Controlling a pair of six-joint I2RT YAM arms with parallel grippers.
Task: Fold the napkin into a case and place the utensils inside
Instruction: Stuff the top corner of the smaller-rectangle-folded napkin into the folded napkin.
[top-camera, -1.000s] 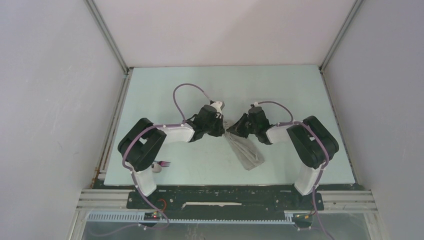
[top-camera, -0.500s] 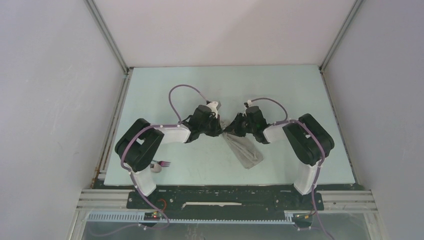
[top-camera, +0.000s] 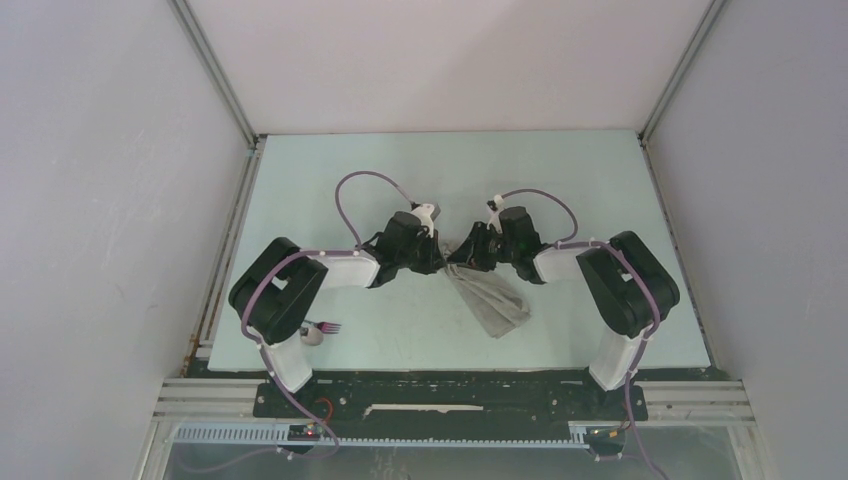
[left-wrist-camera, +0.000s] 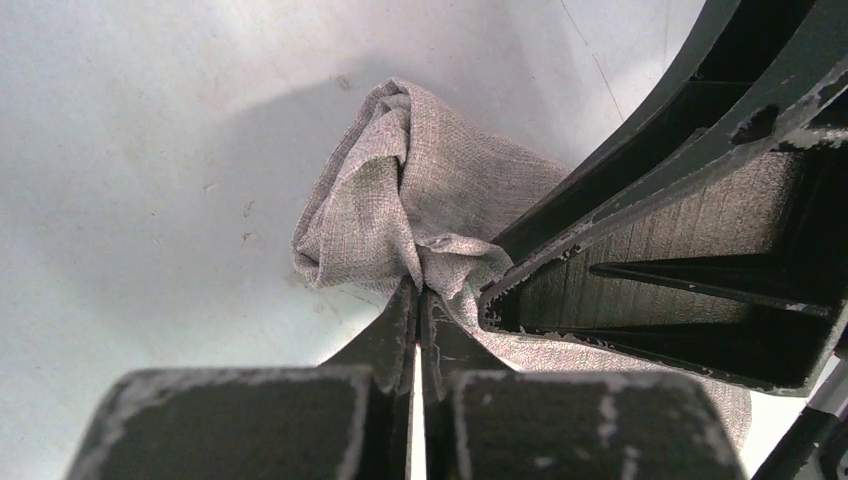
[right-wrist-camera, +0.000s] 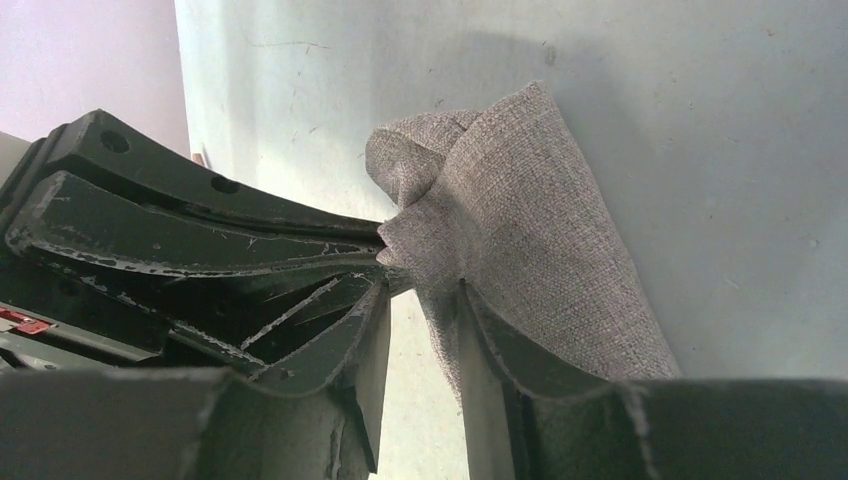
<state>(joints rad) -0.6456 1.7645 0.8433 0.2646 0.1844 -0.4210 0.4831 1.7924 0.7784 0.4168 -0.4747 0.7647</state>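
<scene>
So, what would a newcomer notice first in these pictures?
The grey folded napkin lies mid-table, with its bunched far end between both arms. The left pincer is shut on that end, and the right pincer stands open around it. The utensils lie apart, near the left arm's base.

Soft, even light, seemingly from overhead; no glare on the pale bench (top-camera: 330, 180). A faint shadow spreads behind the napkin (left-wrist-camera: 400, 200). Up close, the left gripper (left-wrist-camera: 415, 295) looks slightly blurred at its base.
</scene>
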